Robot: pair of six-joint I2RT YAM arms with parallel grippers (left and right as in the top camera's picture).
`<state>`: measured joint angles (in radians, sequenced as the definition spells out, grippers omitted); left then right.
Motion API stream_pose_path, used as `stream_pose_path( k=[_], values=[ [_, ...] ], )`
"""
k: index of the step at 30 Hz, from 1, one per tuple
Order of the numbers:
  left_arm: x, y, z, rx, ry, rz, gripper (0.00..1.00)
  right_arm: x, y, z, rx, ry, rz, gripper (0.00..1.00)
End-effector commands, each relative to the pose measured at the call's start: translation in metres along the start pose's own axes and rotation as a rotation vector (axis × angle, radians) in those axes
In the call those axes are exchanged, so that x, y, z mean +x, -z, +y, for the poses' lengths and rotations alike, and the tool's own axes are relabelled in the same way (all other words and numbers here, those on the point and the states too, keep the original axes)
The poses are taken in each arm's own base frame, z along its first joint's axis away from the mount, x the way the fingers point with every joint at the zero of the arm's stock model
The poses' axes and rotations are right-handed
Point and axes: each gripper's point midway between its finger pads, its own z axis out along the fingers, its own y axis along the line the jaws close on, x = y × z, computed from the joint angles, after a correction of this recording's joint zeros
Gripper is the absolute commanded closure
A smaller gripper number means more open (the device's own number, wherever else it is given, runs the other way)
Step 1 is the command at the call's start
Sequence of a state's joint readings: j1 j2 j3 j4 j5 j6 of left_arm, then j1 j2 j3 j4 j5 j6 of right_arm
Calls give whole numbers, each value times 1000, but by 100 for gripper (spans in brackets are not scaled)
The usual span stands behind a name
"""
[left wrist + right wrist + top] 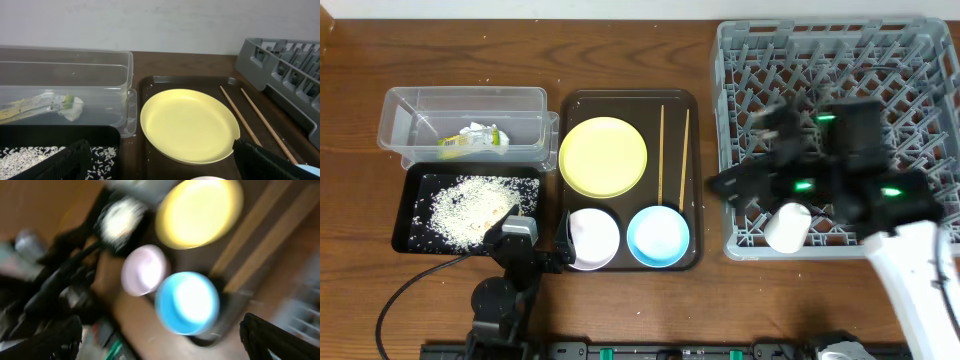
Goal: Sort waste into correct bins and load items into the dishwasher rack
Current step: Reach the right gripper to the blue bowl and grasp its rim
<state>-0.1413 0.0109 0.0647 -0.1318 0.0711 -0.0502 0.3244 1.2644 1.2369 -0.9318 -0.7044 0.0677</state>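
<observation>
The clear tub [460, 115] holds the green-and-white wrapper [472, 140], which also shows in the left wrist view [67, 106]. The black tray [415, 235] holds white rice grains [470, 205]. On the brown serving tray sit the yellow plate [603, 156], two chopsticks [661, 155], the white-pinkish bowl [592, 238] and the light blue bowl [658, 236]. My left gripper [160, 167] is open and empty, in front of the plate [189, 124]. My right gripper [732, 185] is open and empty over the grey rack's left edge [840, 60]. Its wrist view is blurred and shows the blue bowl [187, 302].
The brown serving tray [620, 98] lies between the bins and the rack. A white cup-like object [787, 227] lies at the rack's front edge. The left arm's base [500, 300] and cable are at the table's front.
</observation>
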Motion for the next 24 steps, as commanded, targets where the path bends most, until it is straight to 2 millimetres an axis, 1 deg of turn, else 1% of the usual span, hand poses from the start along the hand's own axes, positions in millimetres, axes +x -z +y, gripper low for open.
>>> stream_pose_path(
  k=[1,2,3,5,6,7,10,11,13,15,18,20,21,22,24],
  values=[
    [13,-2,4,-15,-12,26,7,19,-41,23,-20,37,122,1],
    [13,-2,4,-15,-12,26,7,24,-53,18,46,10,146,1],
    [13,-2,4,-15,-12,26,7,29,-65,6,155,-32,166,1],
    [13,-2,4,-15,-12,26,7,40,-78,-24,413,-116,171,1],
    [13,-2,4,-15,-12,26,7,42,-82,-35,514,-130,160,1],
    [13,-2,4,-15,-12,26,7,43,-90,-40,568,-122,151,1],
    [13,-2,4,-15,-12,26,7,51,-121,-31,528,-96,193,1],
    [13,-2,4,-15,-12,26,7,54,-127,-32,528,-93,208,4],
    [13,-2,4,-15,-12,26,7,66,-142,-43,560,-95,259,9],
    [13,-2,4,-15,-12,26,7,79,-155,-60,594,-117,320,13],
    [13,-2,4,-15,-12,26,7,98,-169,-84,633,-159,402,20],
    [13,-2,4,-15,-12,26,7,112,-179,-94,624,-203,464,26],
    [13,-2,4,-15,-12,26,7,119,-183,-97,616,-220,490,32],
    [13,-2,4,-15,-12,26,7,125,-186,-100,605,-230,518,42],
    [13,-2,4,-15,-12,26,7,136,-191,-102,592,-243,564,58]
  ],
)
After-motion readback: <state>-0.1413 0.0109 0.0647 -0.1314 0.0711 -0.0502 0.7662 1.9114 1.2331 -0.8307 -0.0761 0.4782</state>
